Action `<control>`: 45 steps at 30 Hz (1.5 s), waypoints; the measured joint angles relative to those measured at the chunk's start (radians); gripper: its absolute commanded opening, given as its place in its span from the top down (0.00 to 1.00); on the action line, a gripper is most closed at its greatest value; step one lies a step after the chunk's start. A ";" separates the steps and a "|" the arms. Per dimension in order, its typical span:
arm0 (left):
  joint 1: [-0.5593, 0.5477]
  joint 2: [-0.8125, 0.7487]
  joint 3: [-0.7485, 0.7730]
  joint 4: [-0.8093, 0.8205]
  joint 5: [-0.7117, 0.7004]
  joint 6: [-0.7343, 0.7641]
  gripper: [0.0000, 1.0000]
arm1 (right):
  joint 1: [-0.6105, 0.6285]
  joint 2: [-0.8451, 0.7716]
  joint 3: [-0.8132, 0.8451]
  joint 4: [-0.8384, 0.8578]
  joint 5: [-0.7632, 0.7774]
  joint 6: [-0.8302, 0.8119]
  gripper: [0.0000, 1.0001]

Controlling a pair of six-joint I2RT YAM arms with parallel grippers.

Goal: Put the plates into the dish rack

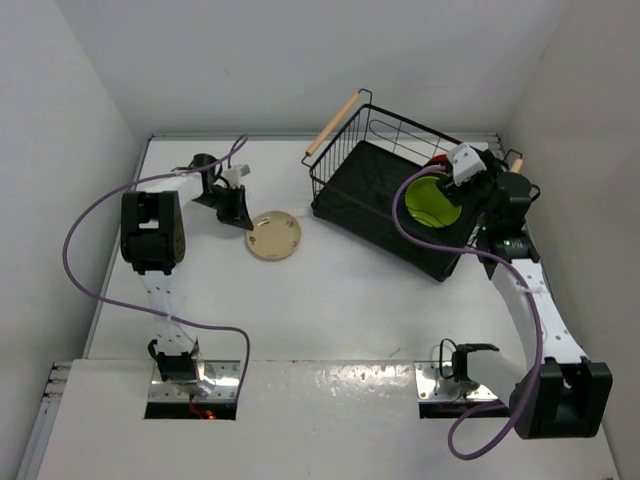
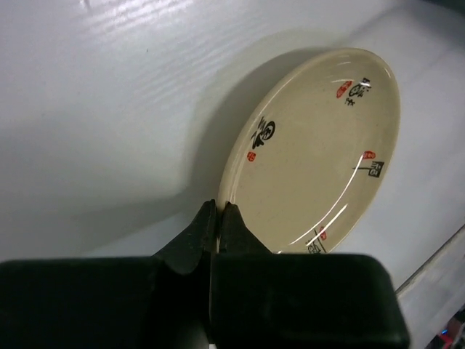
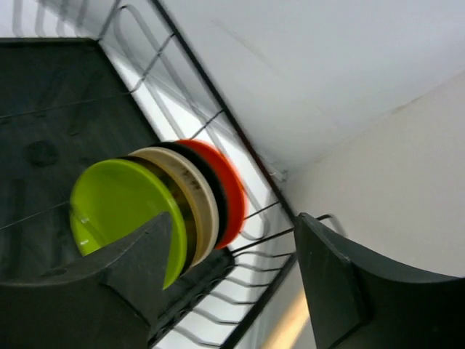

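Observation:
A beige speckled plate (image 1: 275, 238) with red and black marks lies on the white table left of the dish rack (image 1: 352, 185). My left gripper (image 1: 244, 219) is shut on that plate's left rim; the left wrist view shows its jaws (image 2: 218, 209) pinching the rim of the plate (image 2: 312, 153). My right gripper (image 1: 472, 205) is open and empty above the rack's right end. Beside it, plates stand on edge in the rack (image 3: 43, 109): lime green (image 3: 116, 207), brown-gold (image 3: 183, 211), cream (image 3: 196, 193), black (image 3: 216, 190) and orange-red (image 3: 231, 187).
The rack's light wooden handles (image 1: 332, 126) stick out at its far left and right ends. White walls close in on both sides and the back. Purple cables loop off both arms.

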 measured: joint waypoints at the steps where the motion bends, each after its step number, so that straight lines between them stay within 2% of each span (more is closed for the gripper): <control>1: 0.002 -0.006 0.008 -0.029 0.000 0.034 1.00 | -0.003 -0.002 0.007 -0.027 -0.018 0.011 0.26; 5: 0.000 -0.088 0.084 -0.182 -0.062 0.236 1.00 | -0.013 0.016 0.091 -0.170 -0.132 0.052 0.17; 11: -0.089 -0.351 0.287 -0.380 -0.173 0.544 1.00 | -0.016 0.055 0.231 -0.288 -0.371 0.134 0.14; 12: -0.123 -0.396 0.327 -0.394 -0.199 0.583 1.00 | -0.016 0.055 0.243 -0.307 -0.425 0.156 0.19; 13: -0.160 -0.441 0.361 -0.397 -0.221 0.618 1.00 | -0.015 0.055 0.256 -0.310 -0.451 0.166 0.19; 16: -0.328 -0.559 0.412 -0.371 -0.294 0.688 1.00 | 0.001 0.063 0.290 -0.304 -0.580 0.248 0.32; 18: -0.448 -0.603 0.427 -0.339 -0.330 0.716 1.00 | 0.033 0.065 0.293 -0.262 -0.639 0.314 0.35; 21: -0.594 -0.607 0.452 -0.304 -0.373 0.741 1.00 | 0.098 0.070 0.290 -0.176 -0.690 0.420 0.27; 27: -0.756 -0.501 0.463 -0.252 -0.487 0.782 1.00 | 0.185 0.101 0.298 -0.043 -0.729 0.557 0.32; 32: -0.809 -0.426 0.465 -0.229 -0.545 0.796 1.00 | 0.202 0.129 0.304 -0.064 -0.768 0.573 0.34; 39: -0.813 -0.422 0.481 -0.193 -0.520 0.777 1.00 | 0.232 0.124 0.288 -0.102 -0.757 0.518 0.34; 41: -0.814 -0.424 0.481 -0.186 -0.505 0.768 1.00 | 0.235 0.126 0.270 -0.101 -0.752 0.508 0.38; 43: -0.816 -0.426 0.481 -0.180 -0.489 0.762 1.00 | 0.237 0.137 0.264 -0.105 -0.747 0.500 0.45; 44: -0.818 -0.426 0.481 -0.179 -0.484 0.760 1.00 | 0.238 0.147 0.264 -0.103 -0.739 0.498 0.60; 45: -0.819 -0.428 0.481 -0.176 -0.478 0.757 1.00 | 0.240 0.158 0.263 -0.098 -0.732 0.495 0.70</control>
